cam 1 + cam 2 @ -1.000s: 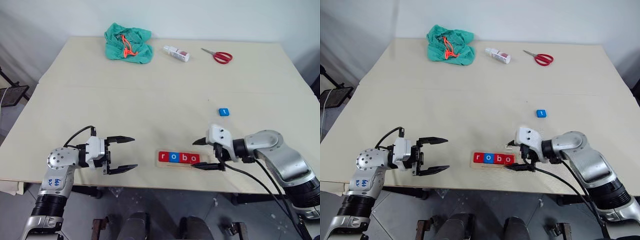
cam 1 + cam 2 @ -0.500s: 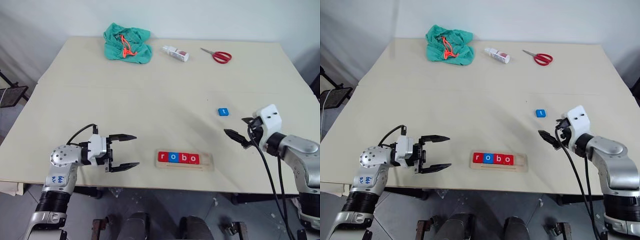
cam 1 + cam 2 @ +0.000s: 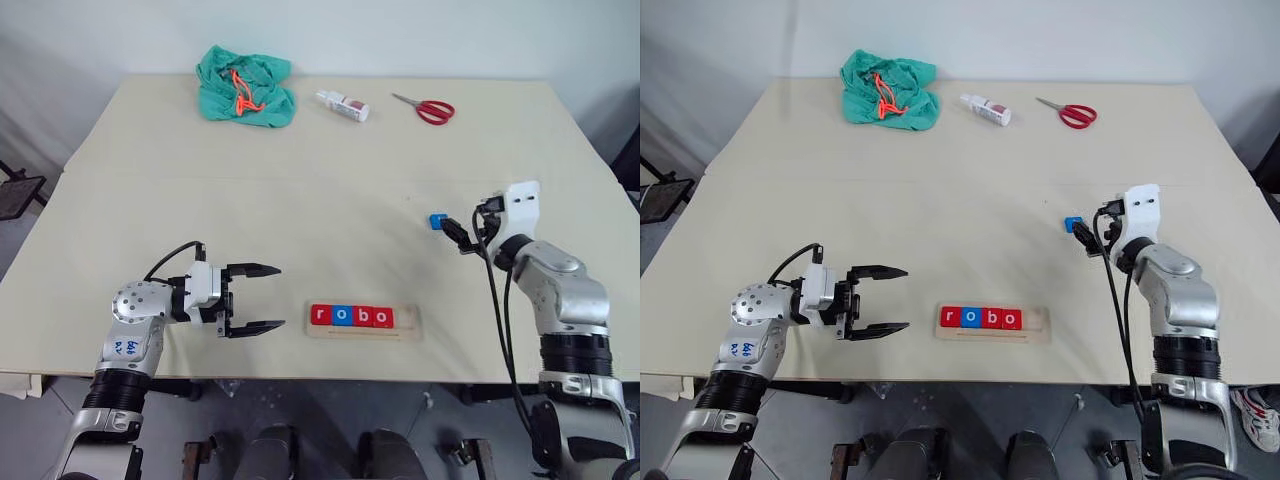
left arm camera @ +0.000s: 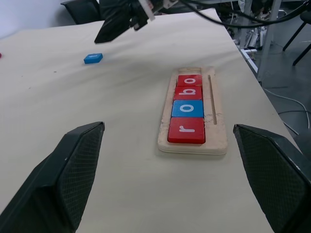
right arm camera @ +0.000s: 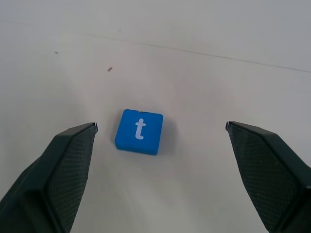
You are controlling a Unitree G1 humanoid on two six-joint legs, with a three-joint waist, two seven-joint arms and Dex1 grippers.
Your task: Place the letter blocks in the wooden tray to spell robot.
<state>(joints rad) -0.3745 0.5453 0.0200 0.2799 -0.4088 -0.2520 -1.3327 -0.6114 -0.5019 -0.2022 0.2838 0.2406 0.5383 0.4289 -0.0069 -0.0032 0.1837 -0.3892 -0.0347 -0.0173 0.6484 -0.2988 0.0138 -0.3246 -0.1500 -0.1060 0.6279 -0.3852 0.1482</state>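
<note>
Still loose on the table [image 3: 300, 190], the blue t block [image 5: 139, 131] lay flat just beyond and below the wide-open fingers of the right gripper [image 3: 452, 232]. The wooden tray [image 3: 408, 322] held r, o, b, o, its last slot empty. The left gripper [image 3: 262, 298] hung open beside it.

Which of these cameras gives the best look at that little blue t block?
The right wrist view: the blue t block lies close up, its letter readable. The eye views and the left wrist view show it as a small blue square with no readable letter.
</note>
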